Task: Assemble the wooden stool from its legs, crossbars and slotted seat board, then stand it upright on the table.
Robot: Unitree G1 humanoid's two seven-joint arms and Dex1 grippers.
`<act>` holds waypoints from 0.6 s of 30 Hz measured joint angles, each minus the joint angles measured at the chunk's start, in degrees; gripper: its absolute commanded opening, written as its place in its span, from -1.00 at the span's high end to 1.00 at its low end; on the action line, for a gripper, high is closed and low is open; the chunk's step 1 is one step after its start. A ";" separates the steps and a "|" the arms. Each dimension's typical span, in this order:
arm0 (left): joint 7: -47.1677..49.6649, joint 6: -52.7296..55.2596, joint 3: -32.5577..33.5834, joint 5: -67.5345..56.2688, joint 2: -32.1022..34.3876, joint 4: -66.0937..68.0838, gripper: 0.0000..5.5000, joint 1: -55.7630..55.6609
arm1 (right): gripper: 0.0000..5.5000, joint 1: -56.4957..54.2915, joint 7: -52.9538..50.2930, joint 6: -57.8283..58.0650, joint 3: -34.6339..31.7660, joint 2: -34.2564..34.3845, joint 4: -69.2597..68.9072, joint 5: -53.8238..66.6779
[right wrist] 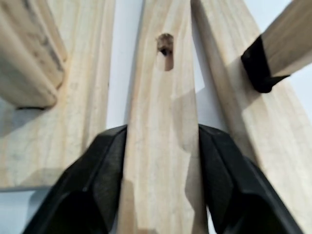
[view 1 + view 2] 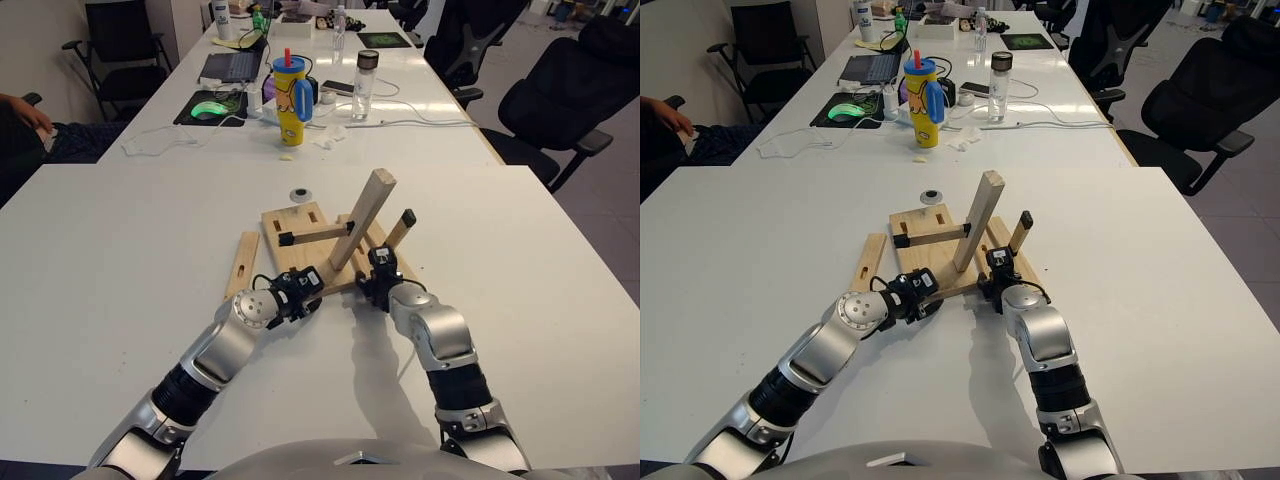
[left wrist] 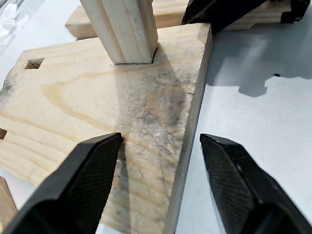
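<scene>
The slotted seat board [image 2: 292, 222] lies flat on the white table [image 2: 120, 260]. One wooden leg [image 2: 366, 214] stands tilted in a slot near the board's front corner [image 3: 127, 30]. A crossbar with a black end [image 2: 312, 237] runs from that leg across the board. My left gripper [image 2: 305, 287] is open, with one finger [image 3: 87, 175] over the board's corner and the other over the table [image 3: 161, 146]. My right gripper [image 1: 162, 131] is shut on a wooden bar with a hole [image 1: 163, 97] lying right of the board [image 2: 378, 272]. A black-tipped crossbar stands beside it.
A loose slotted bar [image 2: 242, 264] lies left of the board. A small round object [image 2: 299, 193] sits just beyond it. Farther back stand a yellow-and-blue cup [image 2: 291, 100], a bottle [image 2: 362, 85] and a laptop [image 2: 232, 66]. Office chairs line the right side.
</scene>
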 measured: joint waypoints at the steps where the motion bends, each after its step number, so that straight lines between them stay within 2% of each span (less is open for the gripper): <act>1: -0.32 -1.62 0.54 -0.42 0.22 0.58 -0.09 0.10 | 0.25 0.07 0.14 -1.31 0.39 -0.20 0.36 -0.33; 4: -1.06 -7.14 1.10 -0.59 1.90 2.24 -0.09 0.14 | 0.25 0.28 1.28 -7.00 3.05 -2.25 1.95 -3.04; 10: -5.20 -16.09 2.60 -0.84 7.31 1.41 -0.09 1.12 | 0.25 0.91 3.30 -18.94 -0.32 -1.24 0.99 -1.69; 15: -13.44 -13.94 5.68 -8.25 11.23 -6.22 -0.09 5.69 | 0.25 0.41 4.47 -24.73 -7.35 -0.23 -6.10 3.11; 18: -17.48 -9.86 9.15 -15.21 11.81 -9.54 -0.21 7.43 | 0.25 -1.84 6.08 -24.42 -10.81 -0.73 -12.27 7.11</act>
